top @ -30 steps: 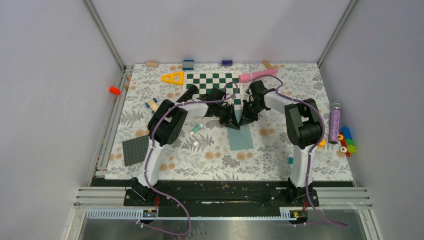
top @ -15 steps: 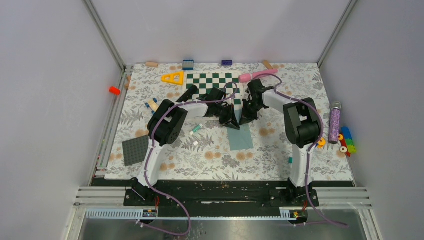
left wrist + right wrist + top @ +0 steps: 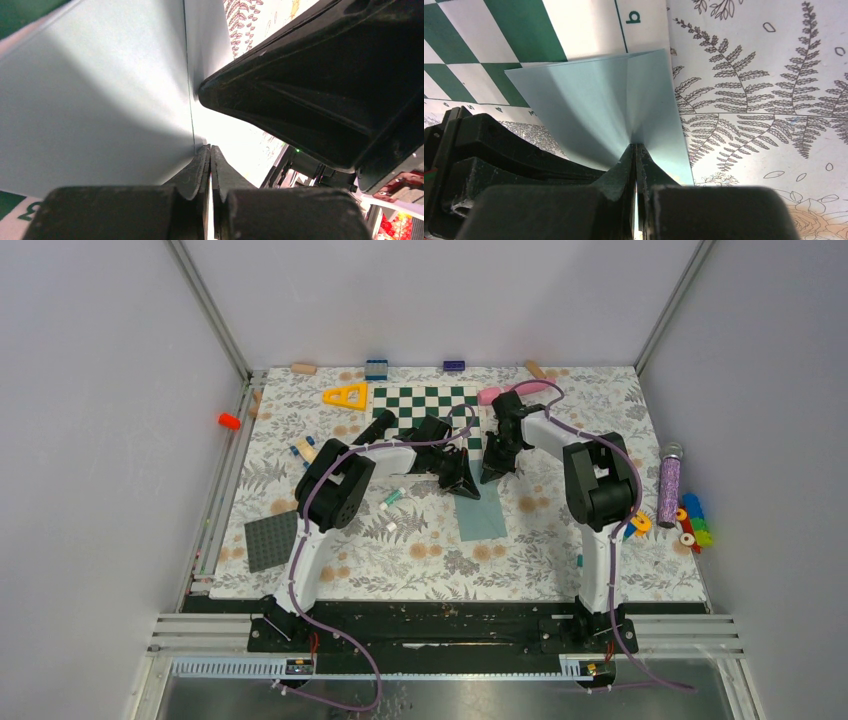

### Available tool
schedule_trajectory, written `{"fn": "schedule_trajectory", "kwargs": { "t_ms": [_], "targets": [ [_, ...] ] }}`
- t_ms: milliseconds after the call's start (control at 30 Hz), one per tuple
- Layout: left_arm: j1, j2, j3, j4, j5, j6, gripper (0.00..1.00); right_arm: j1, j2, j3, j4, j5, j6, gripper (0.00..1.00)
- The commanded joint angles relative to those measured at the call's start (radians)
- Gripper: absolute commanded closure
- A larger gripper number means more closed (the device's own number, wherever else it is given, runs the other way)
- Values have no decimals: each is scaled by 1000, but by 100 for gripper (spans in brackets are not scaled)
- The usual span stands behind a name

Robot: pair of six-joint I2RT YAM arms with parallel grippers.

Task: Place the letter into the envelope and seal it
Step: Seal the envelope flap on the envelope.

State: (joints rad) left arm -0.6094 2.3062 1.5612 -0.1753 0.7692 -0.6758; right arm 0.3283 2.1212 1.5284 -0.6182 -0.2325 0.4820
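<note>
Both the left tool [image 3: 210,152] and the right tool [image 3: 635,150] are shut, each pressing its tips on the envelope's teal paper. The sheet fans out ahead of the right tool's fingertips toward the chessboard [image 3: 519,35], and the left tool sits just beside it on its left. The rest of the envelope lies flat on the floral tabletop [image 3: 400,540] behind both tools, toward the arm bases.

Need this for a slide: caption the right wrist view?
Right hand presses on the teal envelope at the chessboard edge.
</note>
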Motion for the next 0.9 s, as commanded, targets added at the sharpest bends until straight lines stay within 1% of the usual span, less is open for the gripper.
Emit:
{"fn": "schedule_trajectory", "kwargs": {
  "t_ms": [0, 200, 400, 567, 733, 867],
  "targets": [
    [3, 22, -23, -25, -31, 16, 100, 8, 17, 7, -20, 66, 15, 100],
    [4, 22, -24, -25, -30, 15, 100, 48, -35, -98, 2, 22, 7, 100],
    [5, 12, -20, -28, -37, 22, 100, 69, -73, -154, 15, 37, 6, 100],
    [19, 10, -19, -30, -36, 22, 100, 72, -68, -142, 6, 55, 1, 100],
    [17, 13, -19, -25, -33, 18, 100, 67, -16, -42, -39, 108, -17, 100],
    [14, 15, -18, -26, -34, 16, 100, 57, 3, -6, -53, 117, -25, 100]
  ]
}}
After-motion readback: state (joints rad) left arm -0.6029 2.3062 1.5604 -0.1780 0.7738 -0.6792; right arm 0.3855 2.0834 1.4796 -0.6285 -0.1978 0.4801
